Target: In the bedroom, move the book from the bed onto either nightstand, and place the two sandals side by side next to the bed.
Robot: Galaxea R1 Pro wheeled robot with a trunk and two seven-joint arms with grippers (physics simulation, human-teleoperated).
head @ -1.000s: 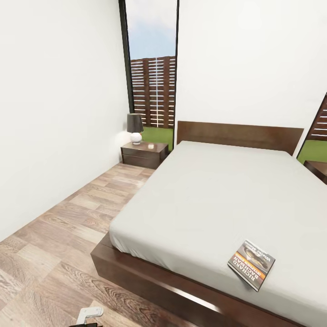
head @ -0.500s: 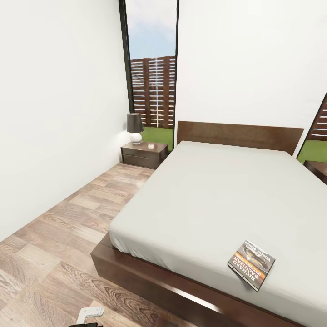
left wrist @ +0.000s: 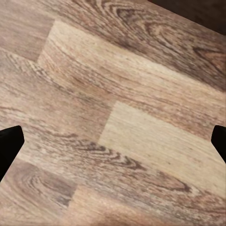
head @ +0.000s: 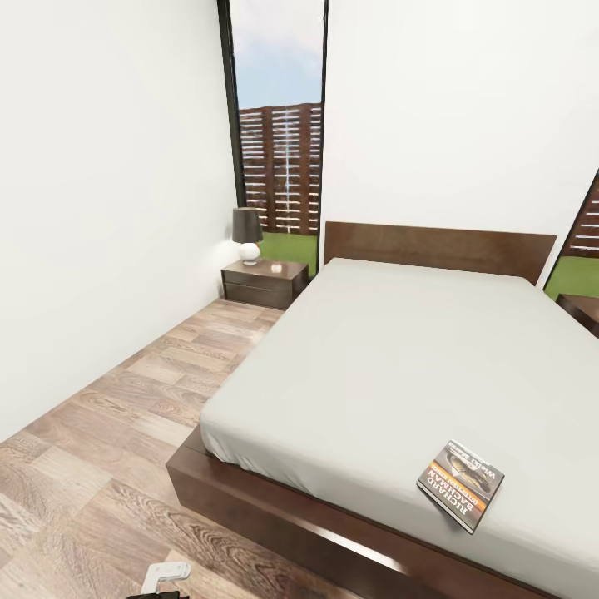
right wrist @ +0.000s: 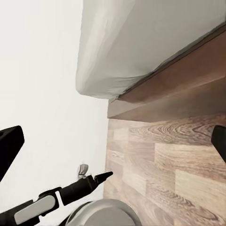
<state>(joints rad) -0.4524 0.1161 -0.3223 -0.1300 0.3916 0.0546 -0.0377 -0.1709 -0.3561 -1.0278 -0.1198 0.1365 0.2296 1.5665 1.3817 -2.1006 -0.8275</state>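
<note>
The book (head: pixel 460 485) lies flat on the bed (head: pixel 391 366), near the mattress's front edge, its dark cover with the orange band facing up. At the far left of the headboard stands a nightstand (head: pixel 264 281); the corner of another nightstand (head: pixel 582 309) peeks in at the right edge. The sandals are out of view. My left gripper (left wrist: pixel 113 143) is open over bare wood floor, with one dark fingertip (left wrist: pixel 9 146) at each side of its wrist view. My right gripper (right wrist: pixel 113 141) is open too, facing the bed's mattress corner (right wrist: pixel 141 47) and frame (right wrist: pixel 179 89).
A dark-shaded lamp (head: pixel 247 235) and a small object sit on the left nightstand. A strip of plank floor (head: pixel 141 391) runs between the white wall and the bed. A white piece of my arm (head: pixel 164 572) shows at the head view's lower edge.
</note>
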